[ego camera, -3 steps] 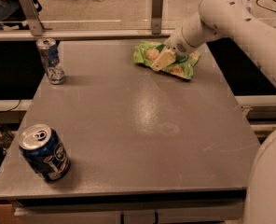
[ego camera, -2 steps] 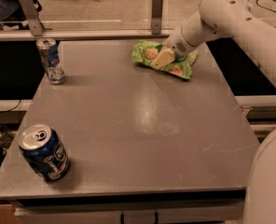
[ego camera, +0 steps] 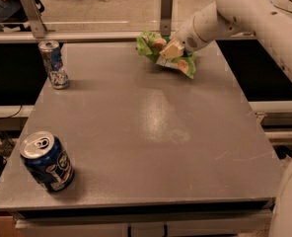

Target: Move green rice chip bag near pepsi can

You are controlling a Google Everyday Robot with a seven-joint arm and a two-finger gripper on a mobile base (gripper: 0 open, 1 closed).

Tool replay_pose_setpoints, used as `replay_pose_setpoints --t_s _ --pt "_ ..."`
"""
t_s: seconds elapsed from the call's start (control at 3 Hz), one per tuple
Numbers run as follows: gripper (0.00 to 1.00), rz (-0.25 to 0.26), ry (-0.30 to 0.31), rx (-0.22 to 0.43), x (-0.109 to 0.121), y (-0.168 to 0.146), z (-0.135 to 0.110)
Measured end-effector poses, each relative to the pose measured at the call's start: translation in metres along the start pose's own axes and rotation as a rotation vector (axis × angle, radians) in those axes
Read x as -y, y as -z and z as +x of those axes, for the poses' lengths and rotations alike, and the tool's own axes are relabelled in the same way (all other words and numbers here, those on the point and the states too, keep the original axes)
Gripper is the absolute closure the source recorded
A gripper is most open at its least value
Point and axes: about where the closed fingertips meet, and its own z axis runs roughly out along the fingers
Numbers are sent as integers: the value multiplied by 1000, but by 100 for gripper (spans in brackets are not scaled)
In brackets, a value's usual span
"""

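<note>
**Robot hand grips chip bag at the far edge, with open tabletop between it and the pepsi can**

The robot's hand (ego camera: 171, 50) is closed on the green rice chip bag (ego camera: 156, 47), pinching the crumpled packet near its middle. This is at the back edge of the grey tabletop (ego camera: 151, 132), diagonally across from the pepsi can (ego camera: 46, 162) and well apart from it. Whether the bag's lower corner touches the surface or hangs just above it cannot be told.

The pepsi can stands upright near the front left corner, close to both the front edge and the left edge. Straight back from it along the left edge stands a slimmer, paler can (ego camera: 53, 64), also upright and near the rim.

The wide stretch of tabletop between the pepsi can and the bag is bare, marked only by a dull glare at the centre. The white arm (ego camera: 244, 14) reaches in from the upper right, on the opposite side from the pepsi can. Beyond the back edge, a metal post (ego camera: 166, 11) rises just behind the bag.
</note>
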Motion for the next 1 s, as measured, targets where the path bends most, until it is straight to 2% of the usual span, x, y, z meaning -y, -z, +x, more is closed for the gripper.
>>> replay_pose_setpoints --t_s 0.33,0.67,1.0 --pt "100 27 58 50 -1 32 -29" --pt "100 29 66 54 -2 35 -32" --pt "100 -34 83 75 -21 30 -35"
